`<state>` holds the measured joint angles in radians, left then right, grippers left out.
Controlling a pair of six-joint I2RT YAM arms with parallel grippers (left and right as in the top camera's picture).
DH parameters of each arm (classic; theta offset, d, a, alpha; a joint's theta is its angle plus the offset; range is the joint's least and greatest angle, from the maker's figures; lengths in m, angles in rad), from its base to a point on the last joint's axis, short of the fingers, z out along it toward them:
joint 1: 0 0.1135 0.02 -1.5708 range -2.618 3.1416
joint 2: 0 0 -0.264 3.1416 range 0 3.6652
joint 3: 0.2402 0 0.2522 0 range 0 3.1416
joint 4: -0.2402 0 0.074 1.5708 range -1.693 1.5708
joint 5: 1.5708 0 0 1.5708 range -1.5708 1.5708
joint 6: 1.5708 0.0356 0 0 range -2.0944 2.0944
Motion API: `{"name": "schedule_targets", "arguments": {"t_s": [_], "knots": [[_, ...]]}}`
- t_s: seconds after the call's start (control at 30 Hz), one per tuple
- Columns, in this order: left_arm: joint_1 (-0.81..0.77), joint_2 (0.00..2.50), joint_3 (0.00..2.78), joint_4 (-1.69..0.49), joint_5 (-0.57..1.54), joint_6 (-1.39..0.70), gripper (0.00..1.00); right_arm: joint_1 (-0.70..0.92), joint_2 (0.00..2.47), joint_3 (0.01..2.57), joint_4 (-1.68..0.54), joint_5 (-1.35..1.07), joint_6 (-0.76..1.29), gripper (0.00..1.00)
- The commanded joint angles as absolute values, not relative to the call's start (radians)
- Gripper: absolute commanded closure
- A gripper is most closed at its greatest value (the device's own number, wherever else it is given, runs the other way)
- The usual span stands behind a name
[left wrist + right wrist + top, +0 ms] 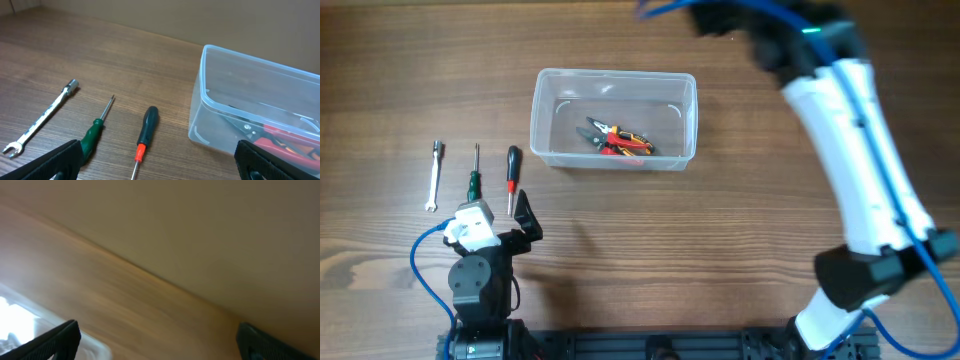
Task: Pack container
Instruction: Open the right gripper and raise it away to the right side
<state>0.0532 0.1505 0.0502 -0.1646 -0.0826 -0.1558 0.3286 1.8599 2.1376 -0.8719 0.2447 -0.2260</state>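
On the wood-grain worktop [740, 200], the container [615, 120], a clear rimmed plastic tub with rounded corners, sits ahead and right of the left pincer [160, 162], with pliers [618, 140] inside. Just ahead of that pincer, which gapes empty, lie a black-handled screwdriver [145, 135], a green-handled screwdriver [95, 135] and a slim steel wrench [42, 120], their long axes pointing away from the robot. The right pincer [160, 342], also spread and empty, hangs well apart from them, so the left arm is nearer.
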Motion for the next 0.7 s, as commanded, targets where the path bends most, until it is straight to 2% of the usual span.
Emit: {"name": "schedule_targets", "arguments": {"t_s": [0.0,0.23,0.67], "knots": [[0.049,0.145,0.049,-0.166,-0.091,-0.164,0.00,0.164,1.840,2.140,-0.953,0.434,0.047,0.00],[0.049,0.145,0.049,-0.166,-0.091,-0.164,0.00,0.006,1.834,2.140,-0.972,0.335,0.081,0.00],[0.049,0.145,0.049,-0.166,-0.091,-0.164,0.00,-0.001,1.835,2.139,-0.970,0.316,0.078,0.00]]}}
